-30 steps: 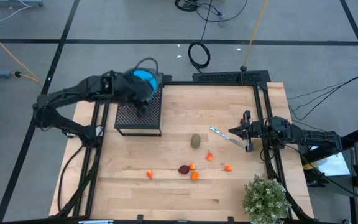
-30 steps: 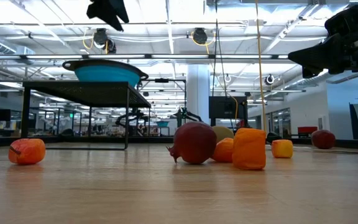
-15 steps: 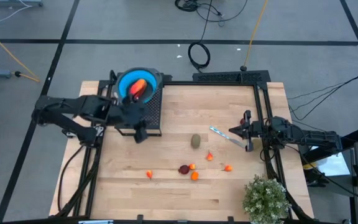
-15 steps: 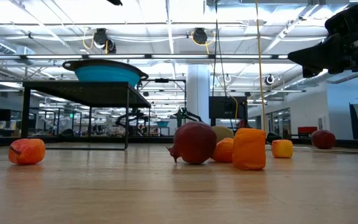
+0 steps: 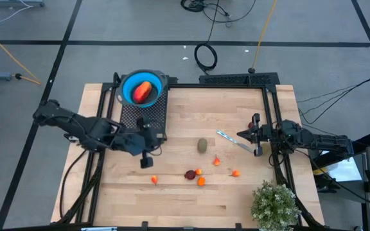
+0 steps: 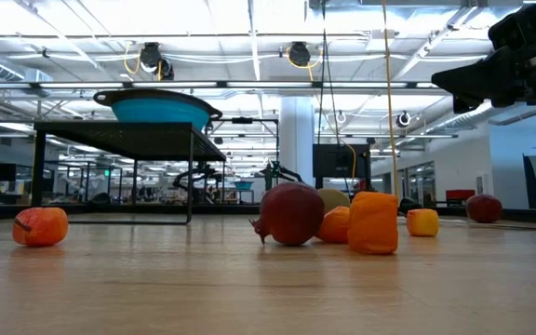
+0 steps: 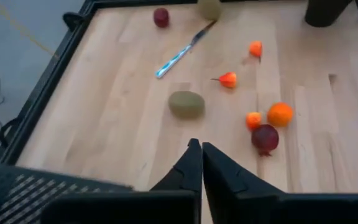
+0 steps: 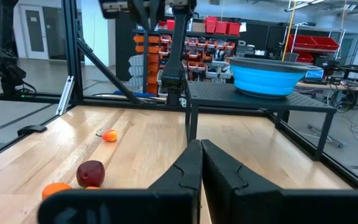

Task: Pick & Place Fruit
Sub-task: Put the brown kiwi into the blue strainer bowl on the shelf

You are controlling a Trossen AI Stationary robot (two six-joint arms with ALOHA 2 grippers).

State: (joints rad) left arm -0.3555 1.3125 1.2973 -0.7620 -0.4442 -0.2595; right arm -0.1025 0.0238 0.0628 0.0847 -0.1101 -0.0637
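A longer red-orange fruit (image 5: 144, 92) lies in the blue bowl (image 5: 128, 85), which stands on a black mesh stand (image 5: 144, 117) at the table's far left. On the wood lie a brownish-green oval (image 5: 202, 145), a dark red fruit (image 5: 189, 174) and several tiny orange ones (image 5: 201, 181). My left gripper (image 5: 148, 163) hangs shut and holding nothing on the near side of the stand, left of the loose fruit. Its shut fingers (image 7: 211, 163) point toward the oval (image 7: 186, 104). My right gripper (image 5: 255, 136) waits shut at the right edge.
A thin silvery-blue utensil (image 5: 232, 140) lies just left of my right gripper. A bushy green plant (image 5: 275, 204) stands at the near right corner. Black frame rails (image 5: 270, 115) run along the table's left, far and right sides.
My left gripper has drawn back from above the blue bowl toward the table's near edge, past the mesh stand, and now hangs over the wood. The bowl is no longer partly hidden by the arm from above, with the red-orange fruit lying in it.
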